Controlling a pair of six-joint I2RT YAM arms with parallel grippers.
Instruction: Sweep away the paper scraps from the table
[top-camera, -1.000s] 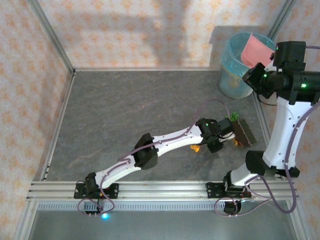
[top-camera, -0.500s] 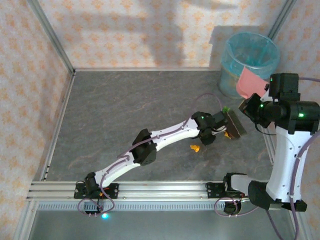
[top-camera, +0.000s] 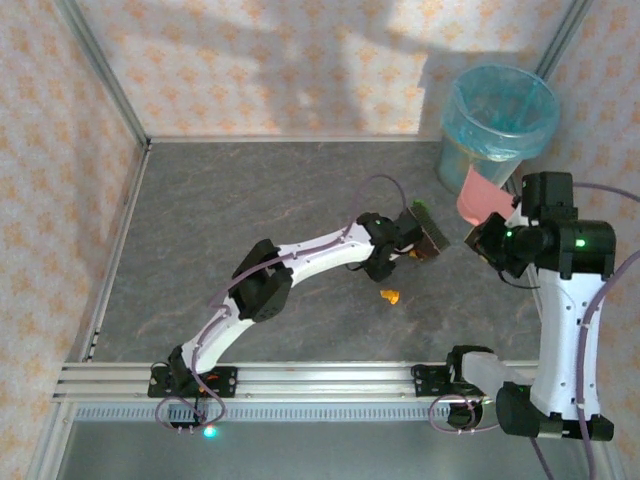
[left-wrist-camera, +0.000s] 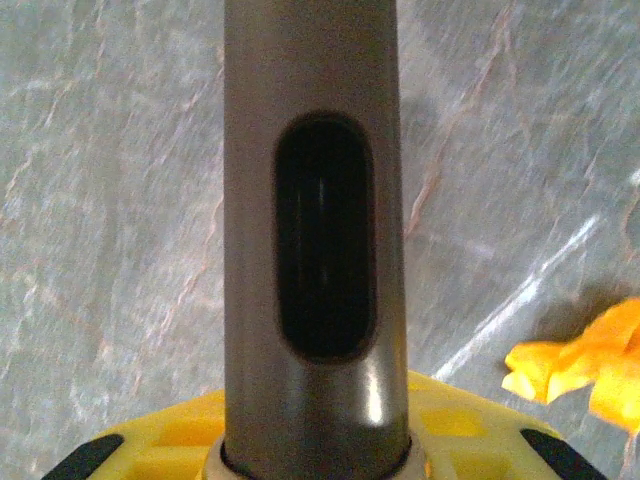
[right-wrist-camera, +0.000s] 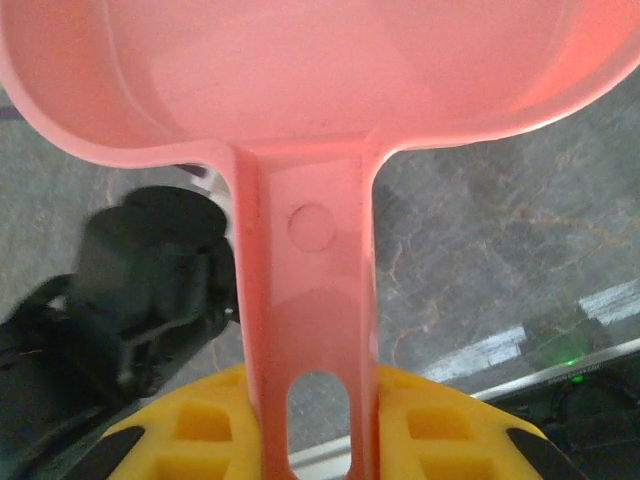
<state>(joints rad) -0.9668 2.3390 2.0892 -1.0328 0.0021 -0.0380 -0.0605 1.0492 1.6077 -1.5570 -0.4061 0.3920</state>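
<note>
Top external view has the left arm stretched from its base across the table (top-camera: 230, 200) to just right of centre, where the left gripper (top-camera: 400, 243) is closed tight on the handle of the dark brown hand brush (top-camera: 428, 232). In the left wrist view that slotted handle rises straight out of the grip. Few paper scraps (top-camera: 389, 296) are in sight. An orange one lies on the bare table a little nearer the bases than the brush head, apart from the bristles, and it shows again at the right edge of the left wrist view. A green fleck (top-camera: 419, 207) at the far end of the brush may be another, though it is too small to be sure. Further right, the right gripper (top-camera: 497, 226) is clamped on the handle of the pink dustpan (top-camera: 480, 200), which is near the brush and just in front of the blue-lined bin (top-camera: 497, 120). The pan is held well clear of the table. The step in hand looks like gathering the last scraps into the pan. The next move probably calls for the pan's lip to sit flat on the table to the right of the orange scrap. The brush would then be set down on the scrap's left side and drawn rightward, so the paper rides in rather than skipping under the lip.
</note>
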